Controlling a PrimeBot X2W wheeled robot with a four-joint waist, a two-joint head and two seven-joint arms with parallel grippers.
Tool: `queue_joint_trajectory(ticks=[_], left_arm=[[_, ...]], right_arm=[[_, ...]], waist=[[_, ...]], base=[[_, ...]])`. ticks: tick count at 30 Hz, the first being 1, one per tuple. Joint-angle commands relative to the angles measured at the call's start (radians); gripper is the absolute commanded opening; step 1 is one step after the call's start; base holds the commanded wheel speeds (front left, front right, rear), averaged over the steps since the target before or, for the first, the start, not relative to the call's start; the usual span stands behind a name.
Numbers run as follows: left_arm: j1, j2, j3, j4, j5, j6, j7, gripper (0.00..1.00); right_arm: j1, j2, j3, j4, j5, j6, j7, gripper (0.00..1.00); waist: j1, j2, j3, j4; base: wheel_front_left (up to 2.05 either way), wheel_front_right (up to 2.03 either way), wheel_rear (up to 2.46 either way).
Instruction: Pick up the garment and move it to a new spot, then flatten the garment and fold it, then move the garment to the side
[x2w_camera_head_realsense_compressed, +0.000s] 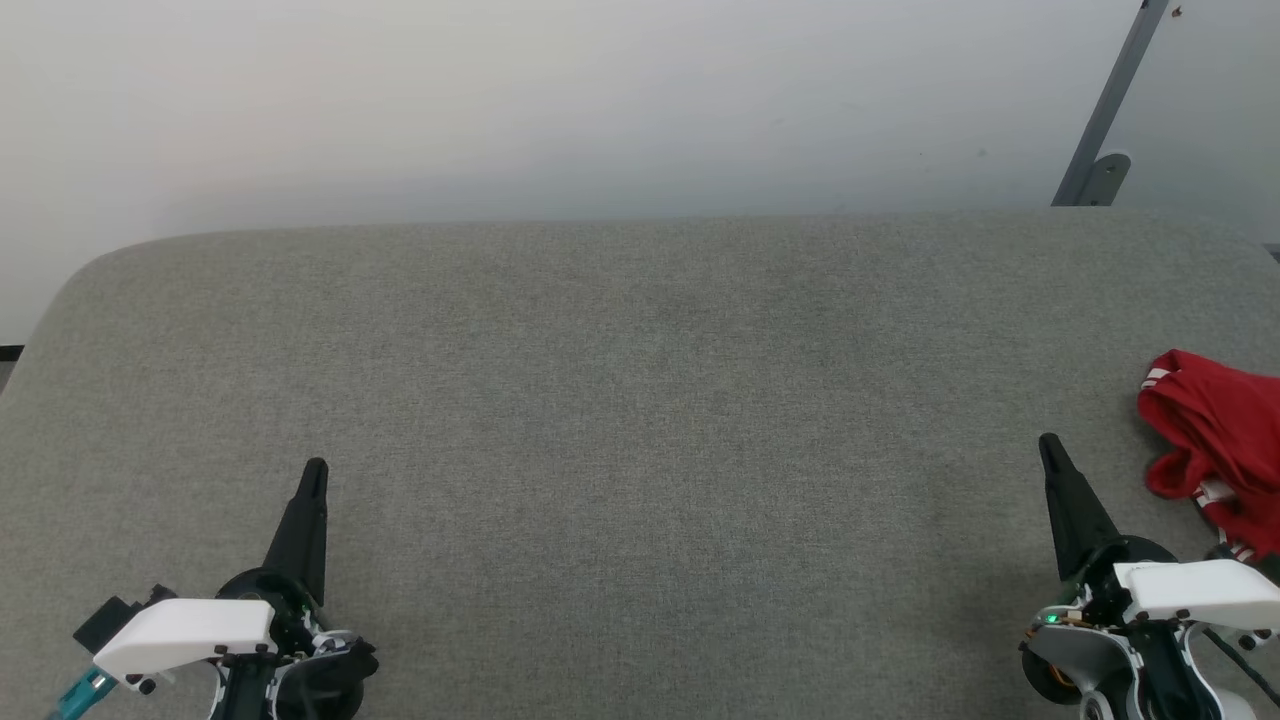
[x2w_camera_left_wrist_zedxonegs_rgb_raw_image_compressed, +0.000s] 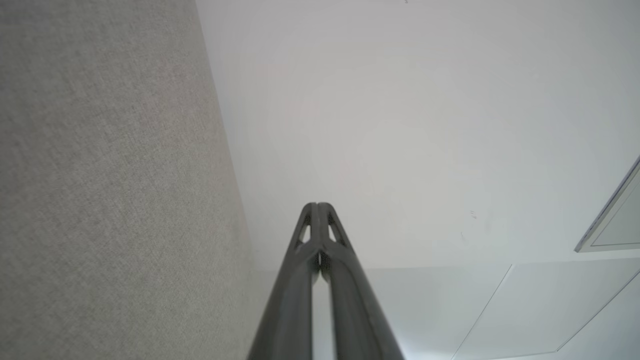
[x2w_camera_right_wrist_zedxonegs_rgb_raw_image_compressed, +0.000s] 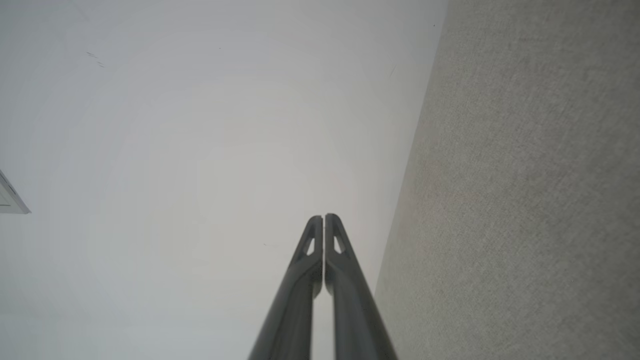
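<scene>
You see the garment (x2w_camera_head_realsense_compressed: 1215, 440) bunched up, red with white trim, at the worktop's (x2w_camera_head_realsense_compressed: 640, 400) right edge. Your left gripper (x2w_camera_head_realsense_compressed: 314, 470) and right gripper (x2w_camera_head_realsense_compressed: 1048, 442) are clenched shut.

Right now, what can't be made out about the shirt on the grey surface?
1. Shirt, head view: cut off by the right edge; full extent unknown.
2. Its lower part, head view: hidden behind the white wrist cover.
3. Any front print, head view: lost in crumpled folds.
</scene>
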Motion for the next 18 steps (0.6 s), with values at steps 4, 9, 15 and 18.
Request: queue_joint_trajectory(ticks=[4,9,15,18], left_arm=[[-0.011,-0.001,0.005,0.0,-0.002,0.002,0.004,0.0],[-0.011,-0.002,0.006,0.0,0.0,0.002,0.005,0.0],[-0.011,-0.003,0.008,0.0,0.002,0.002,0.006,0.0],[-0.011,-0.003,0.009,0.0,0.003,0.002,0.007,0.0]], right_arm=[[-0.005,-0.003,0.001,0.002,0.004,0.0,0.001,0.0],[-0.005,-0.003,0.001,0.002,0.004,0.0,0.001,0.0],[-0.005,-0.003,0.001,0.002,0.004,0.0,0.001,0.0],[-0.005,-0.003,0.001,0.002,0.004,0.0,0.001,0.0]], waist=[[0.0,-0.0001,0.0,0.0],[0.0,-0.0001,0.0,0.0],[0.0,-0.0001,0.0,0.0],[0.0,-0.0001,0.0,0.0]], base=[[0.0,0.0,0.0],[0.0,0.0,0.0],[0.0,0.0,0.0],[0.0,0.0,0.0]])
